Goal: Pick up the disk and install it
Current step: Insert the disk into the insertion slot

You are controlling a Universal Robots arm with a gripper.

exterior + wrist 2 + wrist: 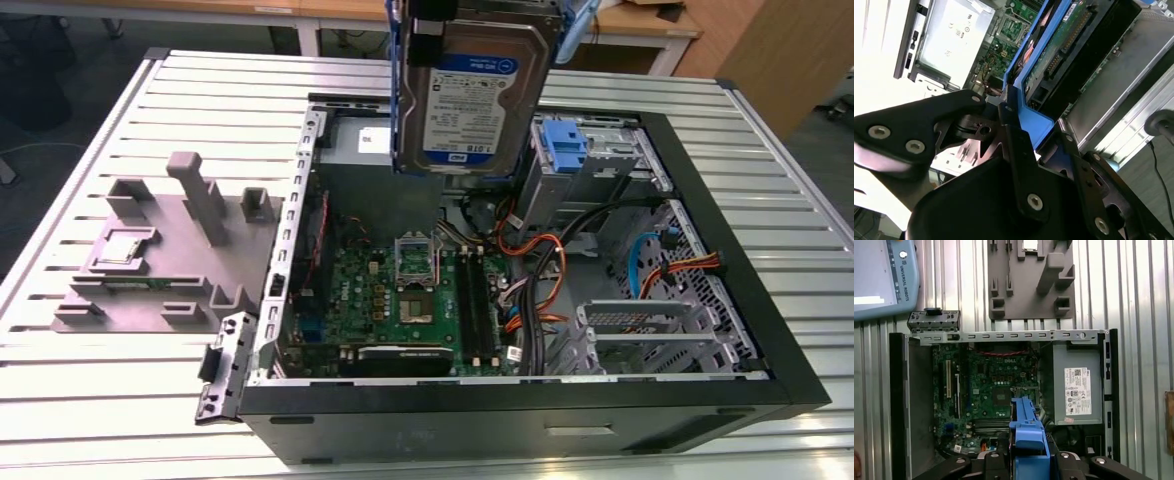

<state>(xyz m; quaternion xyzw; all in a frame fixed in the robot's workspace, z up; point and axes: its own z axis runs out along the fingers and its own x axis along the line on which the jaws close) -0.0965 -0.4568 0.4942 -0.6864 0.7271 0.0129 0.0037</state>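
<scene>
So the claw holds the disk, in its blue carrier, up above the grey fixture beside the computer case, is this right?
Not quite. The claw holds the disk, in its blue carrier, up above the open computer case, not the grey fixture; the exterior view shows it.

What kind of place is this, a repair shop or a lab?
Probably a robotics lab bench: an open computer case lies on a slotted metal table beside a grey parts holder, and the gripper holds the disk above it.
</scene>
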